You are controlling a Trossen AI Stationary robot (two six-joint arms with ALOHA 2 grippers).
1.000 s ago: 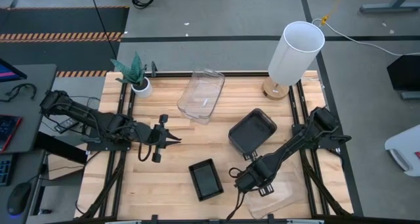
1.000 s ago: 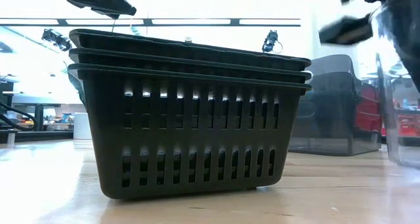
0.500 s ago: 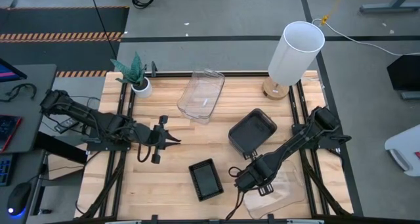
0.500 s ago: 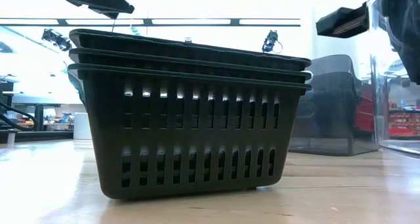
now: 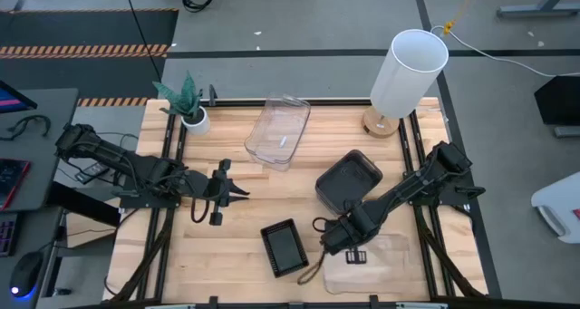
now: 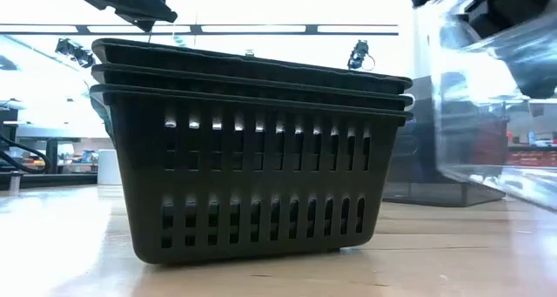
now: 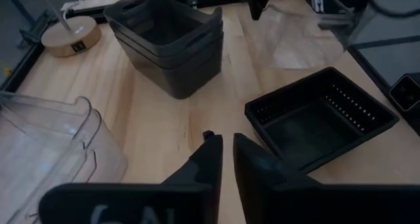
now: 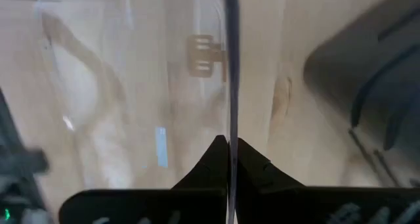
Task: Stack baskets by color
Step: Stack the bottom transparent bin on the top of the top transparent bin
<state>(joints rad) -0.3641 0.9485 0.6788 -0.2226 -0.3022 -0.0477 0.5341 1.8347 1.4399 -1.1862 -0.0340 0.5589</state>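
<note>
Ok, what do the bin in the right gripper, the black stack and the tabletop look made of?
The clear bin, pinched by its wall in the right gripper, looks like glossy see-through plastic: the wood shows through it. The black mesh baskets look like matte moulded plastic with slotted sides. The table looks like pale jointed wood planks, grain visible.

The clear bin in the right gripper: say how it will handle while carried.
The clear bin is probably light: the right gripper holds it by one thin wall, shut on the rim. Held at one edge, it may swing or tilt. The smooth plastic looks slippery, so it could slide out of the pinch.
</note>
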